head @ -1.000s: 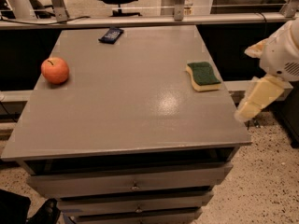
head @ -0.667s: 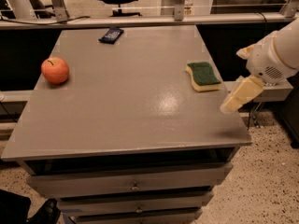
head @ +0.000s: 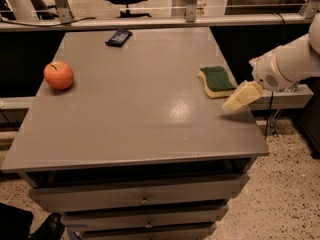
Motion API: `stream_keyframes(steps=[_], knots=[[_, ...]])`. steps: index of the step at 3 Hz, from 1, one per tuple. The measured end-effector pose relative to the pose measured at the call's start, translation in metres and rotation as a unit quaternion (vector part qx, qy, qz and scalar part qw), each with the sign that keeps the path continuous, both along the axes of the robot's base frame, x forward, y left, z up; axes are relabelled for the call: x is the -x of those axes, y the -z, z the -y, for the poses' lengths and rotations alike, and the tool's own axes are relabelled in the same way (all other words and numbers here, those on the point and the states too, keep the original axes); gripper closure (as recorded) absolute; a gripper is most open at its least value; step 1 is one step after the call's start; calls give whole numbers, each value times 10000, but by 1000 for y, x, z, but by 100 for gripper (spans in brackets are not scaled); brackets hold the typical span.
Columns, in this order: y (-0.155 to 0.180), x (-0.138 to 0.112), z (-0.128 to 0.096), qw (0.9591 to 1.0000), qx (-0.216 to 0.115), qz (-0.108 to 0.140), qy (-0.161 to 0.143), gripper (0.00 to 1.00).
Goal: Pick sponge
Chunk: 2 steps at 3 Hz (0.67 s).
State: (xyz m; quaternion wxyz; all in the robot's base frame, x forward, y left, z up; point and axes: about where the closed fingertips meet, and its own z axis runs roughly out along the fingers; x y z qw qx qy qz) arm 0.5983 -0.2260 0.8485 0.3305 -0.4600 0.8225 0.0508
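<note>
The sponge (head: pixel 217 80), pale yellow with a dark green top, lies flat on the grey table (head: pixel 135 109) near its right edge. My gripper (head: pixel 235 102), cream-yellow, reaches in from the right on a white arm (head: pixel 290 64). It hangs just to the right of and in front of the sponge, close to it, above the table's right edge. It holds nothing that I can see.
A red apple (head: pixel 59 75) sits at the table's left side. A dark flat packet (head: pixel 118 37) lies at the far edge. Drawers (head: pixel 145 200) front the table. A rail and an office chair stand behind. Speckled floor lies to the right.
My gripper has moved left and down, from beyond the table's right edge to a spot close beside the sponge. The sponge, apple and packet have not moved.
</note>
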Motion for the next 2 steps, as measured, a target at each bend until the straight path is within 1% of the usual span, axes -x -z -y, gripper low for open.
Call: stream_keyframes(steps=[1,2], knots=[[14,-24,2,9989,-299,-68,363,0],[23,-41,0,9956,-539,-322,694,18]])
